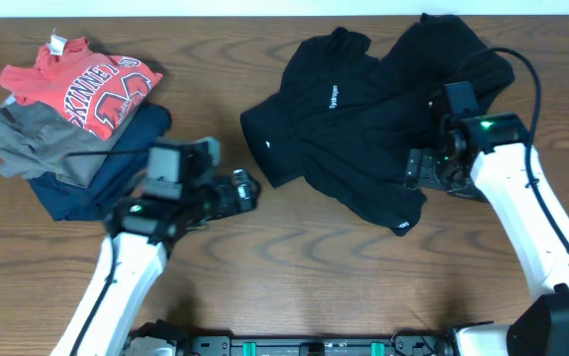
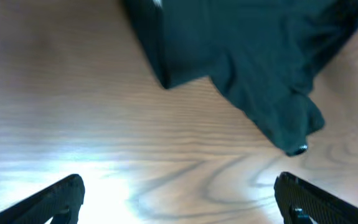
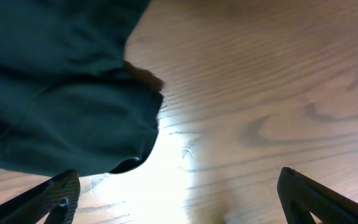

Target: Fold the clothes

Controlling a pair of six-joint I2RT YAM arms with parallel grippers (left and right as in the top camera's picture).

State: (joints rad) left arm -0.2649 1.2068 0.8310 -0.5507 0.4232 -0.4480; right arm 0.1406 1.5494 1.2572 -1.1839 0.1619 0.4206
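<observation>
The black long-sleeved garment (image 1: 363, 109) lies crumpled on the table at centre right, its small white logo facing up. My left gripper (image 1: 249, 190) is open and empty over bare wood, just left of the garment's lower left edge. In the left wrist view its jaws (image 2: 179, 193) are wide apart, with the garment (image 2: 253, 56) ahead of them. My right gripper (image 1: 418, 170) is open at the garment's lower right part. In the right wrist view its jaws (image 3: 179, 186) are spread over wood, and the garment's edge (image 3: 54, 93) reaches the left finger.
A pile of clothes sits at the far left: a red shirt with white lettering (image 1: 86, 84), a grey garment (image 1: 27, 138) and a navy one (image 1: 116, 173). The wooden table (image 1: 294, 277) runs to the near edge.
</observation>
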